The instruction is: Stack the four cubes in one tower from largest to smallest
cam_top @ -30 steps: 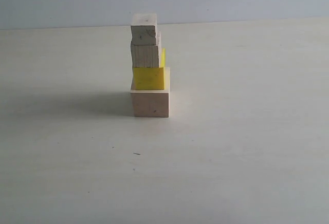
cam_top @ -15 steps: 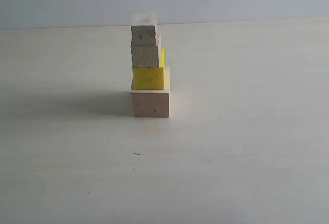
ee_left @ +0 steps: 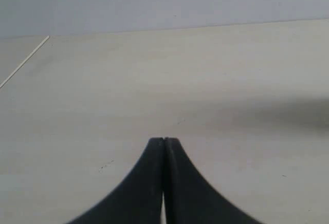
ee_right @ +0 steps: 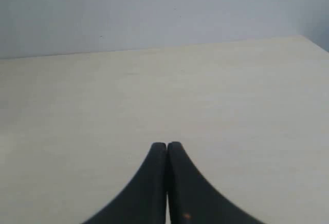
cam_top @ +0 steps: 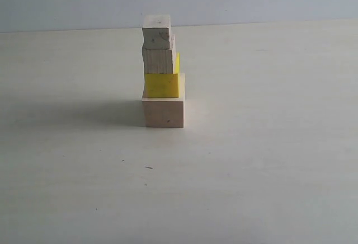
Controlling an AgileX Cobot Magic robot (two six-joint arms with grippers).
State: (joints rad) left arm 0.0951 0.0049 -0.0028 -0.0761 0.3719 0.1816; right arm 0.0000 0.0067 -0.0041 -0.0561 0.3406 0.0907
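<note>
Both grippers — left [ee_left: 164, 141], right [ee_right: 167, 145] — closed, empty

four-cube tower [cam_top: 161, 73], pale table [cam_top: 268, 160]

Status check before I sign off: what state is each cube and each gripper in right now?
Large wood cube: resting on the table, carrying the other three.
Yellow cube: stacked on the large wood cube.
Medium wood cube: stacked on the yellow cube.
Small wood cube: on top, nothing above it.
Left gripper: jaws shut, empty.
Right gripper: jaws shut, empty.
</note>
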